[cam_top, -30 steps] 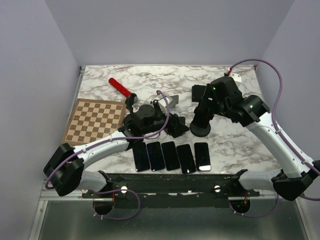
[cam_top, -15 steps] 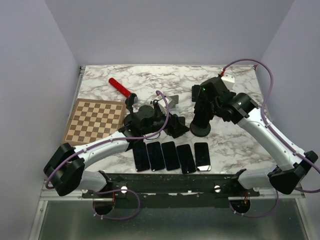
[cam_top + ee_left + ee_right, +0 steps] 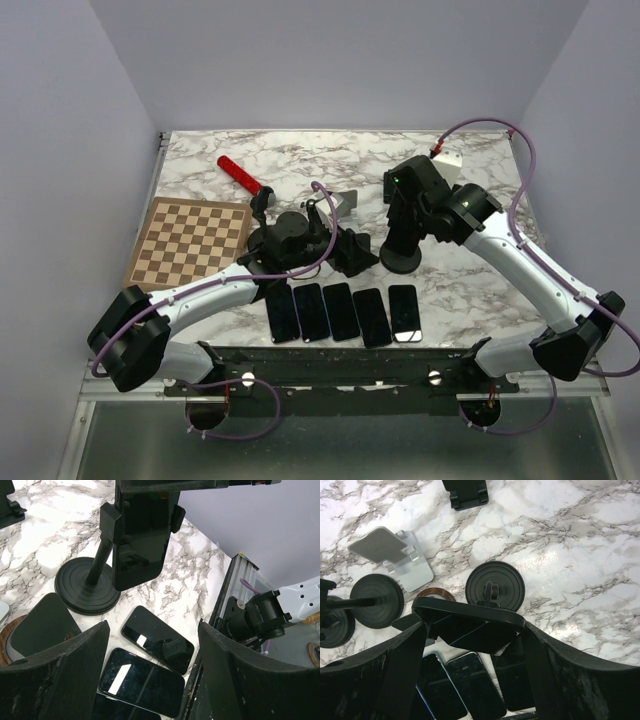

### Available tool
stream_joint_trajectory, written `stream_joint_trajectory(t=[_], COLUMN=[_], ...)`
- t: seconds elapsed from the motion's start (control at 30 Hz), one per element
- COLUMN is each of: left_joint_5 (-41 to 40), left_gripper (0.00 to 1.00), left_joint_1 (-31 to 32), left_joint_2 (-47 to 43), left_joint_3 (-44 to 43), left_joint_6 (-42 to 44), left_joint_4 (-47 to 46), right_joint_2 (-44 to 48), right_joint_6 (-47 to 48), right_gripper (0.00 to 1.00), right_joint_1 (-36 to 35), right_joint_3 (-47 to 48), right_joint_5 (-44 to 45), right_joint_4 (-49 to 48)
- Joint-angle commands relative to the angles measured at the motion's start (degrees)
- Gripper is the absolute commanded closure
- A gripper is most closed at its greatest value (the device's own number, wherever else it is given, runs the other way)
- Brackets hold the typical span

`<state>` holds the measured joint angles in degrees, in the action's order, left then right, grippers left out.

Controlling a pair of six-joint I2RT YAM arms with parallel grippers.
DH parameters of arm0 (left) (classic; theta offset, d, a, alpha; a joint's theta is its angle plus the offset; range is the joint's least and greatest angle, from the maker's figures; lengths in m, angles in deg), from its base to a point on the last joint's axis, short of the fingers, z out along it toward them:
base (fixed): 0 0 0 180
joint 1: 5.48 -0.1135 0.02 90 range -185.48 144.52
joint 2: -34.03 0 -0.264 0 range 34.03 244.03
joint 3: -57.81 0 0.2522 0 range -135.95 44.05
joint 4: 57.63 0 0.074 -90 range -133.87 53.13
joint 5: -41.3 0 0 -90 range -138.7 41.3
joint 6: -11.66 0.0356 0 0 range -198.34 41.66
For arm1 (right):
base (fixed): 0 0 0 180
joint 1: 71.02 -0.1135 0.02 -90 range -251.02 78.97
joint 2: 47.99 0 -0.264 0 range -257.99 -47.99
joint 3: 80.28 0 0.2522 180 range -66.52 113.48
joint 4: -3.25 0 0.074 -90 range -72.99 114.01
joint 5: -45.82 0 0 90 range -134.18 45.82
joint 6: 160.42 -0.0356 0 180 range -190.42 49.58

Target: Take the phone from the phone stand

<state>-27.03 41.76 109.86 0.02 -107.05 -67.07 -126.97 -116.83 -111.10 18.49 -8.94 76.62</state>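
- The phone (image 3: 140,545) stands upright, clamped in the phone stand (image 3: 87,591), whose round base rests on the marble tabletop (image 3: 300,160).
- The right hand (image 3: 474,630) straddles the phone's top edge, one finger on each side. They look close to touching, but I cannot tell whether they grip it.
- The left hand (image 3: 152,630) is spread wide and empty, near the stand, facing the phone's screen.
- Five spare phones (image 3: 342,312) lie flat in a row at the near edge.
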Motion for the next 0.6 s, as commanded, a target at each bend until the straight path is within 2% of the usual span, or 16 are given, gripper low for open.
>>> stream_joint_trajectory(t=[0.0, 0.3, 0.57], left_joint_5=[1.9, 1.9, 2.0], left_gripper=[0.2, 0.2, 0.2], left_joint_1=[-0.3, -0.3, -0.4], left_joint_2=[0.3, -0.3, -0.5], left_joint_3=[0.9, 1.4, 1.4], left_joint_6=[-1.0, -0.9, -0.7], left_joint_4=[-2.4, -2.3, -2.1], right_joint_2=[-0.7, -2.1, -2.4], right_joint_6=[-1.1, -0.3, 0.0], right_gripper=[0.17, 0.12, 0.15], right_joint_1=[-0.4, -0.4, -0.3], right_joint_3=[0.1, 0.7, 1.1], right_joint_5=[3.6, 4.0, 4.1], right_joint_4=[-0.8, -1.3, -2.1])
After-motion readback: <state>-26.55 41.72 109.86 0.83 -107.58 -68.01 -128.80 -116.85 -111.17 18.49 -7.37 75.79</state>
